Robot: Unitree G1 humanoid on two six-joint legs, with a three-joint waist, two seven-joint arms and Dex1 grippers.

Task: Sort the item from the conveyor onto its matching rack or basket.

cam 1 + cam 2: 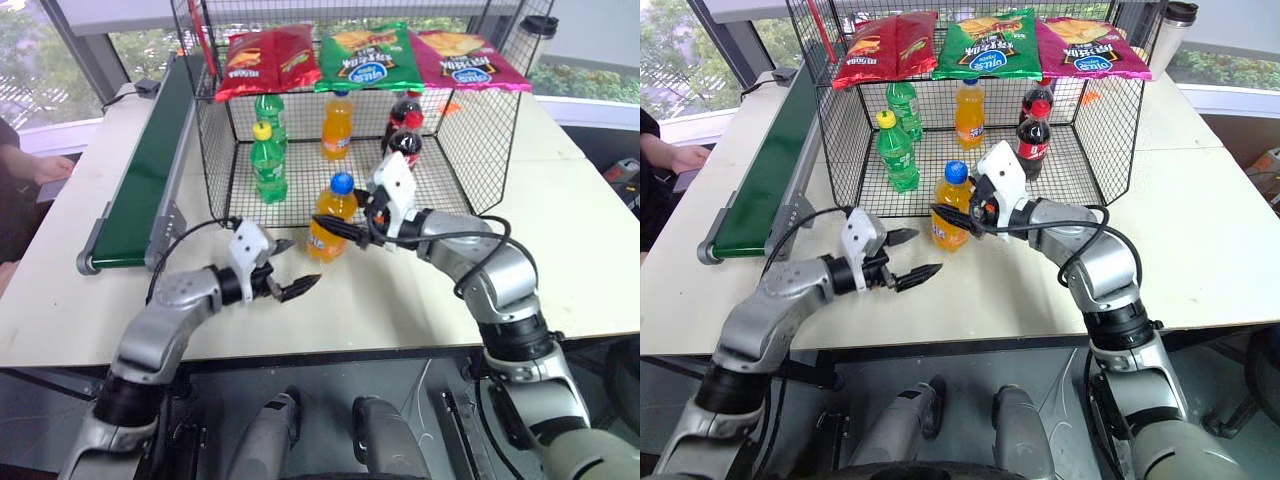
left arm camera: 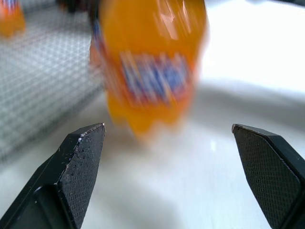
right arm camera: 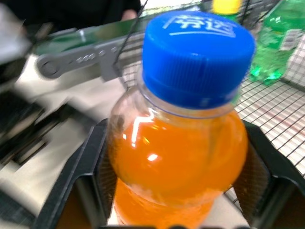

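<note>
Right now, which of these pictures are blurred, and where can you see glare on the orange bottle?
Left wrist view: the orange bottle and its label are smeared, while the black fingers stay crisp. Right wrist view: the blue cap is sharp, white glints sit on the bottle's shoulder, and the left gripper is smeared. The two eye views are clear throughout.

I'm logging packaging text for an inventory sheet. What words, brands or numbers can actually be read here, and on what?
Blue cap of the orange soda bottle: white characters, reading roughly "芬达".
Label band on that bottle: blurred, unreadable.
Three chip bags on the wire cage: logos too small to read.
Other bottles' labels: too small to read.
</note>
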